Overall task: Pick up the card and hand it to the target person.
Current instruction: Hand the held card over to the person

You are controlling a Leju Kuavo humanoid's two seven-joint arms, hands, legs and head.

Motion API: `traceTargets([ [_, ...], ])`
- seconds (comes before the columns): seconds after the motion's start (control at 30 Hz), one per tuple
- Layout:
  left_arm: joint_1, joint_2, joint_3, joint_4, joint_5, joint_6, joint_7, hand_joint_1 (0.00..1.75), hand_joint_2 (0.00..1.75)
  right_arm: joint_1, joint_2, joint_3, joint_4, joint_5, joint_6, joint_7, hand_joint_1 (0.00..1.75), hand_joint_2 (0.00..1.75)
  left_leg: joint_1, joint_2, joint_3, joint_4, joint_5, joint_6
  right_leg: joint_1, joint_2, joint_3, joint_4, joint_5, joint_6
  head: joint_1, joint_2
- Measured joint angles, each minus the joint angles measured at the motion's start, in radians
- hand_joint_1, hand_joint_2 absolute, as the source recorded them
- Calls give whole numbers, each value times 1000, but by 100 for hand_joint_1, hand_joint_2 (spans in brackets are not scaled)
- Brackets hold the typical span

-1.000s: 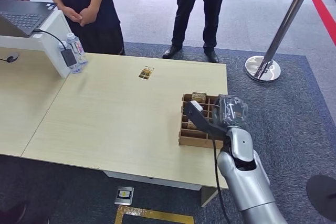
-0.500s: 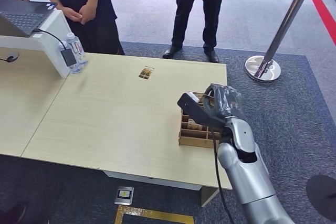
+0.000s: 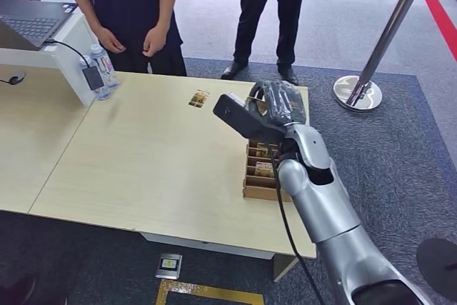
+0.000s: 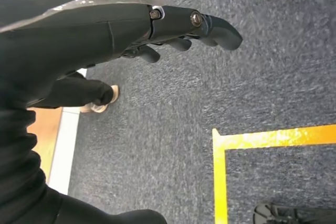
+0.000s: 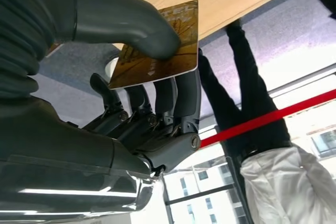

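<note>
A gold card point(image 5: 158, 51) is pinched between the thumb and the dark fingers point(image 5: 178, 95) of my right hand point(image 5: 118, 119). In the head view that right hand point(image 3: 269, 108) hangs raised above the table's far right part, over the far end of a wooden compartment box point(image 3: 262, 180). A person in dark clothes point(image 3: 135, 5) stands at the table's far edge, hands lowered and apart. A second gold card point(image 3: 198, 98) lies flat on the table near that edge. My left hand point(image 4: 118, 30) hangs over the grey carpet with fingers stretched out and nothing in them.
The light wooden table point(image 3: 135, 169) carries a laptop point(image 3: 32, 23) on a white stand and two water bottles point(image 3: 102, 69) at far left. Another person point(image 3: 269, 12) stands behind. A red-belt stanchion point(image 3: 358, 91) stands at far right.
My right hand has risen from the box and moved left and farther out with the card. The person in dark clothes has stepped right and unclasped their hands.
</note>
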Motion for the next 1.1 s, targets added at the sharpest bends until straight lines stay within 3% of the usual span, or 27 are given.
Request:
traceTargets([
  [0.3, -3, 2, 0, 0, 11, 0, -2, 0, 175, -142, 87, 24, 177, -9, -32, 3, 143, 175, 0, 0, 0, 0, 0, 0, 0, 0, 0, 0, 0, 0, 0, 0],
  [0.73, -3, 2, 0, 0, 17, 13, -6, 0, 175, -182, 127, 25, 299, -36, -47, -26, 134, 175, 0, 0, 0, 0, 0, 0, 0, 0, -1, 0, 0, 0, 0, 0],
  [0.77, -3, 2, 0, 0, 19, 14, -5, 0, 175, -184, 129, 25, 304, -37, -47, -27, 129, 175, 0, 0, 0, 0, 0, 0, 0, 0, -1, 0, 0, 0, 0, 0],
  [0.8, -3, 2, 0, 0, 21, 14, -5, 0, 175, -186, 131, 25, 309, -38, -47, -28, 107, 175, 0, 0, 0, 0, 0, 0, 0, 0, -1, 0, 0, 0, 0, 0],
  [0.9, -3, 3, 1, 0, 25, 14, -5, 0, 175, -188, 136, 25, 322, -39, -47, -33, 15, 175, 0, 0, 0, 0, 0, 0, 0, 0, -1, 0, 0, 0, 0, 0],
  [0.93, -3, 3, 1, 0, 27, 14, -5, 0, 175, -189, 137, 26, 327, -39, -47, -35, 3, 175, 0, 0, 0, 0, 0, 0, 0, 0, -1, 0, 0, 0, 0, 0],
  [1.1, -3, 3, 1, 0, 29, 14, -5, 0, 175, -191, 143, 30, 345, -37, -50, -40, 0, 175, 0, 0, 0, 0, 0, 0, 0, 0, -1, 0, 0, 0, 0, 0],
])
